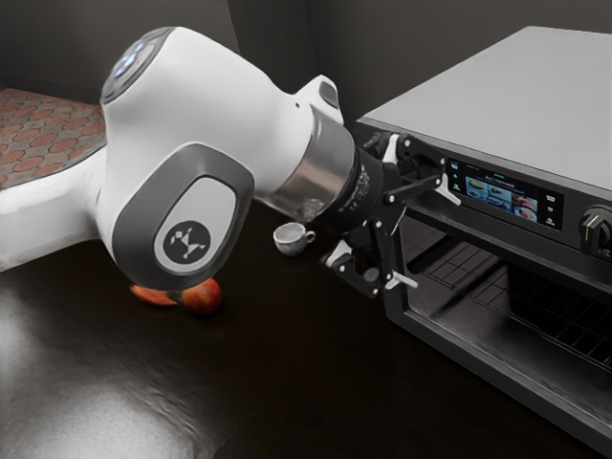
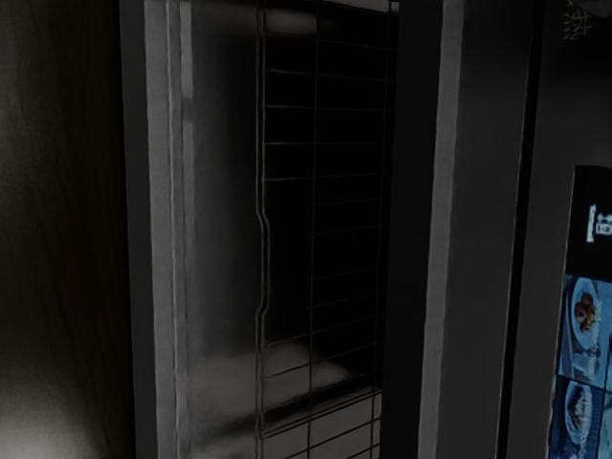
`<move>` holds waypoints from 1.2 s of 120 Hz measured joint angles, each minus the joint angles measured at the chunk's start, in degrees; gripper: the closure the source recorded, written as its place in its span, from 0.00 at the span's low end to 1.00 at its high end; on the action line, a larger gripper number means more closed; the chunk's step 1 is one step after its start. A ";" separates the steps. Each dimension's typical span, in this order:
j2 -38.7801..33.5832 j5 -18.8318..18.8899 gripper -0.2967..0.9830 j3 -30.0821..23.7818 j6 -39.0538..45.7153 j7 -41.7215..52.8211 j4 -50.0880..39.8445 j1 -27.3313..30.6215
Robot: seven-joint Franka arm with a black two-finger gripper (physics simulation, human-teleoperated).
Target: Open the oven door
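The oven door (image 1: 478, 368) is at the oven's front, under the control panel, on the exterior view's right. Its frame runs along the lower front edge, and a wire rack (image 1: 564, 306) shows within it. I cannot tell whether glass closes the front or the inside lies bare. In the wrist view, a thin dark seam divides the strip above the rack from the control panel (image 2: 550, 191).

The jaws (image 1: 428, 235) are open, spread wide with nothing gripped, at the oven's near left corner in the exterior view. One stands close to the display (image 1: 505, 198), the other lower, by the side of the frame; whether either touches, I cannot tell.

A round knob (image 1: 595, 229) sits right of the display, below the oven's pale grey top (image 1: 507, 105). Left of the jaws, a white cup (image 1: 290, 239) stands upright on the dark bench (image 1: 306, 382). Farther left lies a red apple (image 1: 202, 296), beside an orange-red item (image 1: 153, 295) partly hidden by the arm (image 1: 210, 115). Reddish patterned tiles (image 1: 48, 134) show at the far left.
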 joint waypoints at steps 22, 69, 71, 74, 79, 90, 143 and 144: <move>2.34 -0.97 0.23 0.41 0.00 -0.48 2.01 0.81; 3.01 -3.57 0.23 0.51 0.02 0.49 0.39 0.97; 2.96 -3.65 0.23 0.51 0.03 0.53 0.13 0.98; 2.98 -3.76 0.23 0.51 0.04 0.59 -0.13 0.98; 3.26 -3.99 0.23 0.51 0.07 0.68 -0.37 1.01; 3.91 -4.52 0.23 0.54 0.17 0.87 -0.50 0.91; -7.75 -7.16 0.23 0.33 1.83 1.47 -15.67 4.80; -8.13 -7.25 0.23 0.32 1.96 1.48 -16.22 4.86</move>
